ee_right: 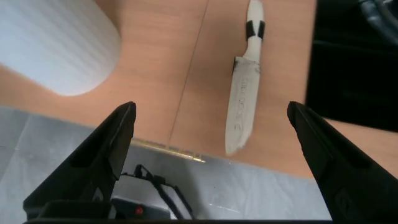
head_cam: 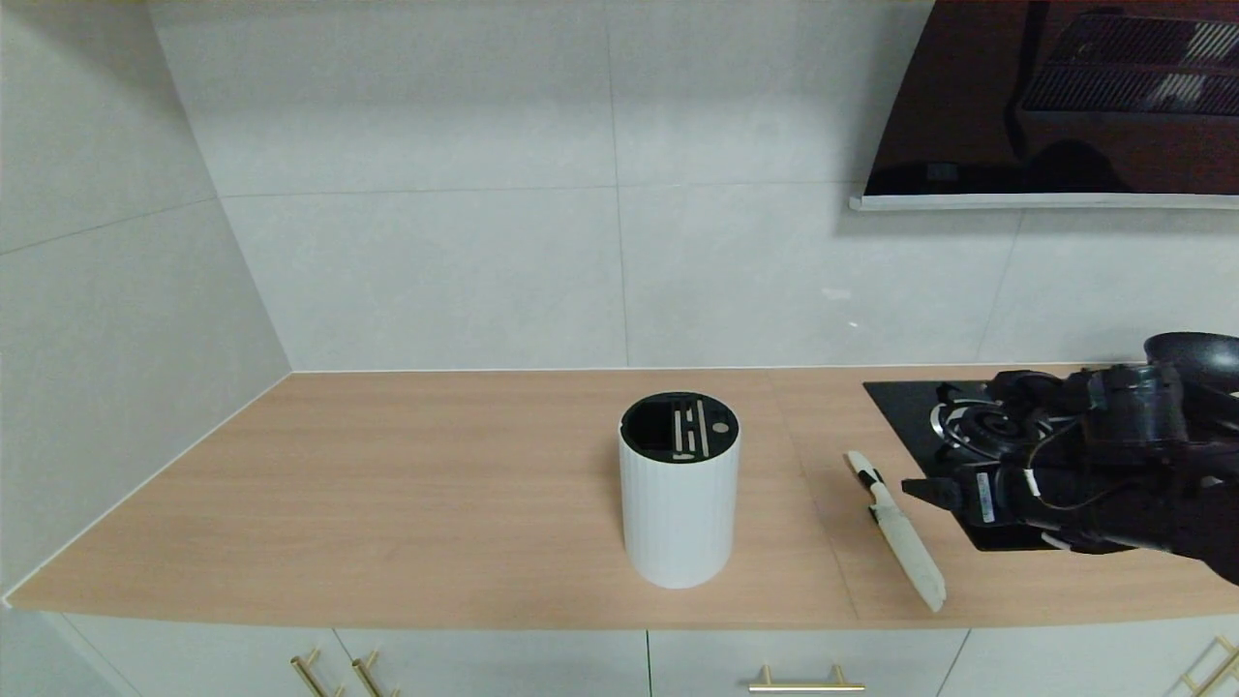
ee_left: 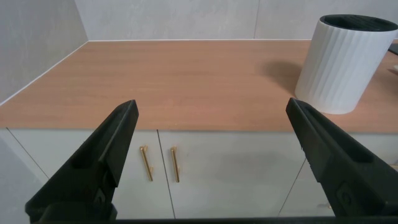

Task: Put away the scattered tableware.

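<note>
Lying flat on the wooden desk (head_cam: 387, 484) between the ribbed white cylindrical holder (head_cam: 678, 494) and the black stove (head_cam: 920, 407), the knife (head_cam: 895, 530) sits just left of the right gripper (head_cam: 929, 489), whose black fingers (ee_right: 118, 149) are spread wide, clear of it. Its long axis runs front to back, with the black-banded handle toward the wall and the white blade toward the front edge. The left gripper (ee_left: 211, 106) also gapes wide.

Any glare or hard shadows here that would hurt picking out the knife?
Head view: reflections sit on the glossy hood; the counter is evenly lit and the knife casts a thin shadow. Right wrist view: the pale knife stands out on the wood, no glare. Left wrist view: a soft shadow beside the white holder.
</note>
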### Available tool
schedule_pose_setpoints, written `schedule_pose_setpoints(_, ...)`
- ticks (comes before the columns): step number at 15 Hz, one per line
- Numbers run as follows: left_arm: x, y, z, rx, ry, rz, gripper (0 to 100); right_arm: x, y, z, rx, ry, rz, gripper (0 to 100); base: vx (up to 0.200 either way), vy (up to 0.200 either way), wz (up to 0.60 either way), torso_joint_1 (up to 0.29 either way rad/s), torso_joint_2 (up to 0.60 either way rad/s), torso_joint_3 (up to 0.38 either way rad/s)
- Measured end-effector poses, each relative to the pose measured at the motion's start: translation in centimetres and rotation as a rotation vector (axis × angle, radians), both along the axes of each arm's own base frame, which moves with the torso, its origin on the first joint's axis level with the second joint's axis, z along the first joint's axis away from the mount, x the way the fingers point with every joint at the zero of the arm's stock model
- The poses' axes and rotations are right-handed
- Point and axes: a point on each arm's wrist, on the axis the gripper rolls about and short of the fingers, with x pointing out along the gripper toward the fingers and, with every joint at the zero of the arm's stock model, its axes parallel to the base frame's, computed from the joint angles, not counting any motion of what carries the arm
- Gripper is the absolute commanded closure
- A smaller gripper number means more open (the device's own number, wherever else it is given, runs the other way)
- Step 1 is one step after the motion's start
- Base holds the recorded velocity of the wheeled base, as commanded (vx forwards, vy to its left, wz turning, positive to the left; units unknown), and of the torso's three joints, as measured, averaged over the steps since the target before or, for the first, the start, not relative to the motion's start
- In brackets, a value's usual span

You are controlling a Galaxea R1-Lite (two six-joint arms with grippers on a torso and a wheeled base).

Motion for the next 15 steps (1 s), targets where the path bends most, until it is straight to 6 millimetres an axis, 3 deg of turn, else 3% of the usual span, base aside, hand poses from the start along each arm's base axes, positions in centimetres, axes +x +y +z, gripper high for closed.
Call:
schedule_pose_setpoints(3,0.0,0.0,0.0,0.0,0.0,0.0,0,3.2,0.6,-3.9,-0.005,-0.002,-0.003,0,0.0,0.0,0.0,0.0,0.0,0.0)
schedule_pose_setpoints(8,0.0,0.0,0.0,0.0,0.0,0.0,0,5.9,1.0,-9.3,-0.025,0.055,-0.021,0,0.0,0.0,0.0,0.0,0.0,0.0)
schedule_pose_setpoints(11,0.0,0.0,0.0,0.0,0.0,0.0,0,7.3,0.6,-11.8,-0.059,0.029,-0.085,0,0.0,0.0,0.0,0.0,0.0,0.0)
schedule_pose_setpoints(15,0.0,0.0,0.0,0.0,0.0,0.0,0,8.5,0.5,-13.7,-0.067,0.048,-0.134,0,0.0,0.0,0.0,0.0,0.0,0.0)
